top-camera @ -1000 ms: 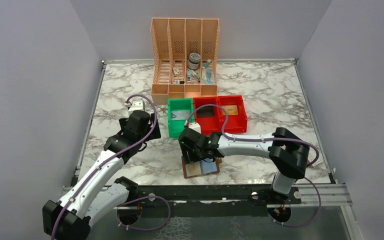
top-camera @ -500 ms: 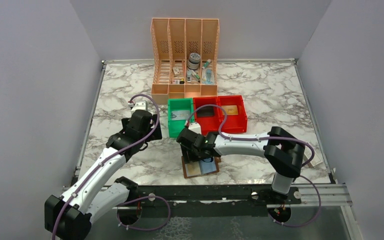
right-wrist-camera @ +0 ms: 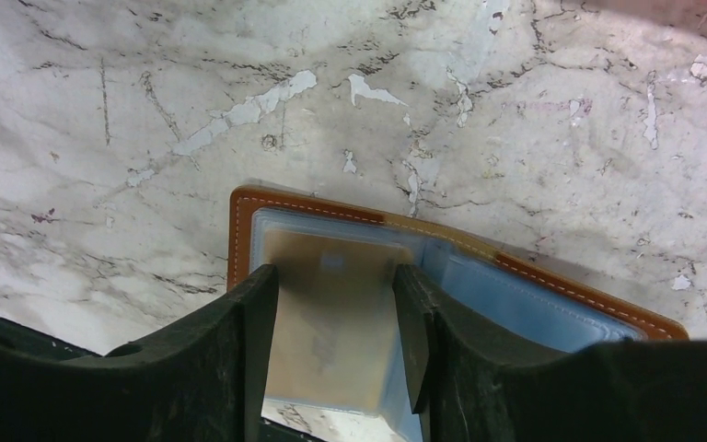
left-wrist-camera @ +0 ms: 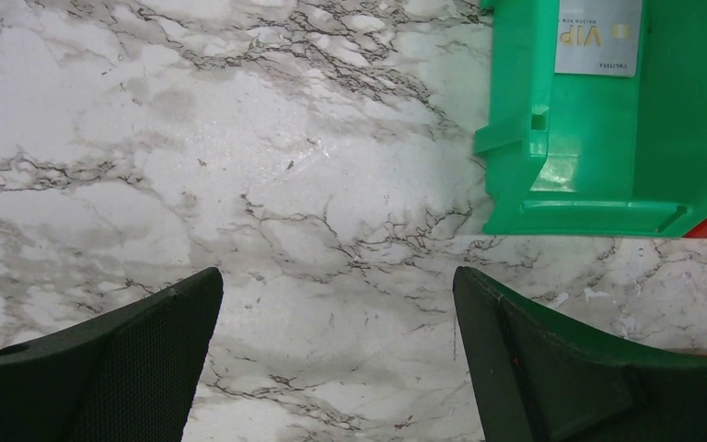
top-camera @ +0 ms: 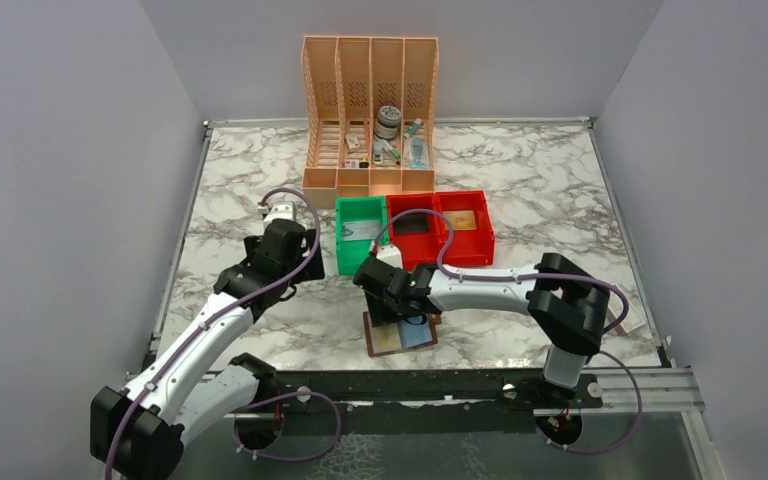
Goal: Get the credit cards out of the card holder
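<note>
On the tabletop [top-camera: 520, 170] stands a green bin [top-camera: 345, 255], the brown card holder [right-wrist-camera: 240, 239] lies open in front of it, the left claw [left-wrist-camera: 336, 285] hangs wide just left of it, and the right claw [right-wrist-camera: 336, 272] sits half-wide around a tan card [right-wrist-camera: 331, 322], grip unclear.

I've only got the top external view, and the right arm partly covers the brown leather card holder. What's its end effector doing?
Observer: The right end effector straddles a tan plastic card in the open brown leather card holder.
Operator: Gripped?
Observer: Unclear; its jaws stand apart at the card's side edges.
Operator: Left arm?
Observer: The left end effector is open over bare marble tabletop, beside a green plastic bin holding a pale VIP-printed card.
</note>
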`<state>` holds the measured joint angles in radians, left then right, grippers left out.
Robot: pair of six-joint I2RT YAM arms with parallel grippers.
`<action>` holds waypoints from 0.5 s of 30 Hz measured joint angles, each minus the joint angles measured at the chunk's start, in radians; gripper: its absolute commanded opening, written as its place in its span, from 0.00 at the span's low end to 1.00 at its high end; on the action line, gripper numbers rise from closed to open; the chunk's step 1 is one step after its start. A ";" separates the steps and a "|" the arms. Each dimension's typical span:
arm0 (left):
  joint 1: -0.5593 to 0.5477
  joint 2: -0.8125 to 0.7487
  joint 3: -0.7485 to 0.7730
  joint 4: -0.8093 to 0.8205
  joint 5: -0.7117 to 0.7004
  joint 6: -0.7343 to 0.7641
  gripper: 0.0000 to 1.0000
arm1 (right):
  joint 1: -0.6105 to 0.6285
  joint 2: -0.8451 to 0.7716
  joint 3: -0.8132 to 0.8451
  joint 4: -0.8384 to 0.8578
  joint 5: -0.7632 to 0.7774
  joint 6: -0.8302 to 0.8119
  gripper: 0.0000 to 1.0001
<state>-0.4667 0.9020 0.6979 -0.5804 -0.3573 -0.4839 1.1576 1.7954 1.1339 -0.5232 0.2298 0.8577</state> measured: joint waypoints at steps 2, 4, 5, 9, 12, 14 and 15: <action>0.000 0.007 0.000 0.000 0.002 0.000 0.99 | -0.001 0.000 -0.004 0.004 -0.002 -0.014 0.48; 0.000 0.010 0.000 0.000 0.002 0.000 0.99 | -0.001 -0.002 -0.008 0.011 -0.005 -0.026 0.48; 0.000 0.011 0.000 0.000 0.002 0.000 0.99 | -0.002 -0.004 -0.011 0.014 -0.007 -0.030 0.48; 0.000 0.017 0.000 0.000 0.008 0.000 0.99 | -0.007 -0.009 -0.017 0.024 -0.022 -0.043 0.56; 0.000 0.018 0.000 0.000 0.013 0.000 0.99 | -0.008 -0.008 -0.017 0.027 -0.029 -0.047 0.61; 0.000 0.021 0.000 0.002 0.017 0.000 0.99 | -0.008 -0.008 -0.017 0.026 -0.032 -0.049 0.65; 0.000 0.023 0.000 0.002 0.019 0.000 0.99 | -0.007 -0.008 -0.016 0.027 -0.034 -0.049 0.65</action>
<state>-0.4667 0.9249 0.6979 -0.5781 -0.3386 -0.4835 1.1503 1.7870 1.1175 -0.4965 0.1963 0.8085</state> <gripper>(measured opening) 0.992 0.621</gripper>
